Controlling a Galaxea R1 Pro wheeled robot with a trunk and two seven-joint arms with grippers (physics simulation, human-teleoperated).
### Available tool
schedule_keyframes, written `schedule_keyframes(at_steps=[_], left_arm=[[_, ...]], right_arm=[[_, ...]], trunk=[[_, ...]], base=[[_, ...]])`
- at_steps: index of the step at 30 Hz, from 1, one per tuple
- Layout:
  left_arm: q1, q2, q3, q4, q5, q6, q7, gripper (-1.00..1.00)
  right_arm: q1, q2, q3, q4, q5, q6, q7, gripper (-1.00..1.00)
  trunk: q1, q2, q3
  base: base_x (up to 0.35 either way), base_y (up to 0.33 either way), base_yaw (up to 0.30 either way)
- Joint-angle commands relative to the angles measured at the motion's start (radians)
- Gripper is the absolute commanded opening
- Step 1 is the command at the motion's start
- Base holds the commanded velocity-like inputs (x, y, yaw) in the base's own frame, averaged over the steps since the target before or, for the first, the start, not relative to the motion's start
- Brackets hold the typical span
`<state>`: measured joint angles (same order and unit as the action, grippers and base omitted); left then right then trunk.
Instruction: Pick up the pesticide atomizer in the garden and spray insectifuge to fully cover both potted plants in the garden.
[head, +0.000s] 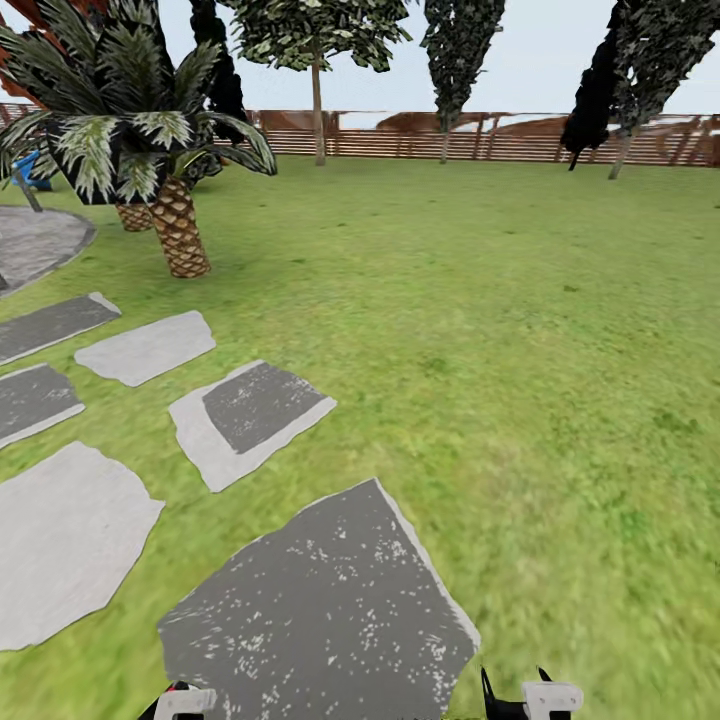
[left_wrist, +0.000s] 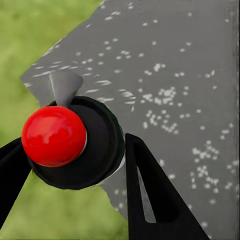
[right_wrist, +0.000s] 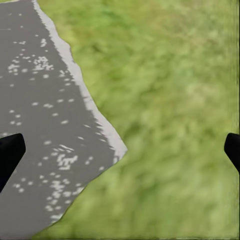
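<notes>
The potted plants are out of view. Ahead lies the garden lawn with grey stepping stones. At the bottom edge of the head view, my left gripper and right gripper hang low, just over the nearest stone. In the left wrist view the left gripper holds the pesticide atomizer, and between its black fingers sits a black round disc with a red knob. The right gripper is open wide with nothing between its fingertips, over the stone's edge and the grass.
A palm-like plant with a scaly trunk stands at the far left beside round grey paving. A small blue object shows behind it. Trees and a brown slat fence close the far side. Open lawn stretches to the right.
</notes>
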<state>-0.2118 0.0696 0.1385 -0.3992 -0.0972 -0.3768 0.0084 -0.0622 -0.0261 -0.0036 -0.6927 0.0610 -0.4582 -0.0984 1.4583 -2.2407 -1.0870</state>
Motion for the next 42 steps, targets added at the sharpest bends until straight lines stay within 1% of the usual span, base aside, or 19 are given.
schedule_keyframes(at_steps=[1,42], left_arm=[[-0.001,-0.001,0.006,0.0,-0.01,-0.004,0.001,-1.0],[0.0,-0.004,0.006,0.0,-0.012,-0.004,-0.002,-1.0]], right_arm=[[-0.001,0.0,0.0,0.001,0.007,-0.002,-0.006,1.0],[-0.001,0.0,-0.002,-0.004,0.005,-0.002,-0.007,1.0]], trunk=[[0.0,0.0,-0.001],[0.0,0.0,-0.001]], base=[[0.0,0.0,-0.3],[0.0,0.0,-0.3]])
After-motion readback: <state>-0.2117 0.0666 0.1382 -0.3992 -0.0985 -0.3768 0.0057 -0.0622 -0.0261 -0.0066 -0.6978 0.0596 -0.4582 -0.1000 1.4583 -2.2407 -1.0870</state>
